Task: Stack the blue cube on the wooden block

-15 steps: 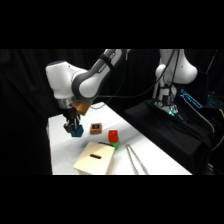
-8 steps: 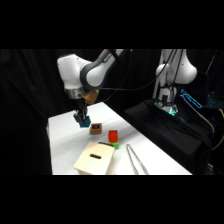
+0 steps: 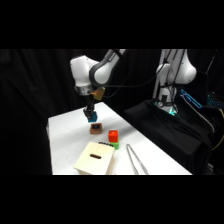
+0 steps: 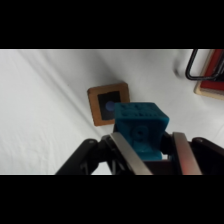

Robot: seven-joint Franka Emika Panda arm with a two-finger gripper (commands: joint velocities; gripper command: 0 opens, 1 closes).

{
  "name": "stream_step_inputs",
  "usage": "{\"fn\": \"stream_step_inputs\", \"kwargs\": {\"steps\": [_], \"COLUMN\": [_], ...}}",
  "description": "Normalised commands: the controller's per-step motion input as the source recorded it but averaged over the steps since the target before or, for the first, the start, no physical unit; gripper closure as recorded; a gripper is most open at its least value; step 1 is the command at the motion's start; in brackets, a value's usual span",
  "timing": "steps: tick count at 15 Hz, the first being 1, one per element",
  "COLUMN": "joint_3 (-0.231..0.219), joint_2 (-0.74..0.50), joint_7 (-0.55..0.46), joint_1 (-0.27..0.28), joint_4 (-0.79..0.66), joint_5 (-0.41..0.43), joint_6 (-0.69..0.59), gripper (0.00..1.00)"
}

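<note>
blue cube [image 4: 141,129]: teal, dotted top face, mid-frame in wrist view
gripper [image 3: 90,117]: clamped on cube, just above wooden block [image 3: 95,129]
arm: reaches down from upper centre

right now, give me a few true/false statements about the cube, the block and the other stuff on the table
1. The fingers hold the blue cube. True.
2. The blue cube already sits on the wooden block. False: it hangs in the air just above the block, held by the fingers.
3. The wooden block has a dark square mark on top. True.
4. The red cube is stacked on the wooden block. False: it stands apart from the block, by the pale wooden box.
5. Metal tongs lie on the table beside the pale box. True.
</note>
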Motion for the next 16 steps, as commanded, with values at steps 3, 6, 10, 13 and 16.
{"fn": "stream_step_inputs", "kwargs": {"steps": [3,6,10,13,16], "joint_3": [0.005,-0.030,-0.073,-0.088,-0.078], "joint_2": [-0.09,0.00,0.02,0.04,0.04], "joint_7": [-0.08,-0.05,-0.02,-0.02,-0.03], "joint_1": [0.033,0.041,0.052,0.047,0.045], "joint_4": [-0.34,-0.24,-0.14,-0.06,-0.02], "joint_5": [-0.057,-0.089,-0.096,-0.070,-0.042], "joint_6": [0.42,0.39,0.34,0.30,0.23], "gripper": [0.73,0.73,0.73,0.73,0.73]}}
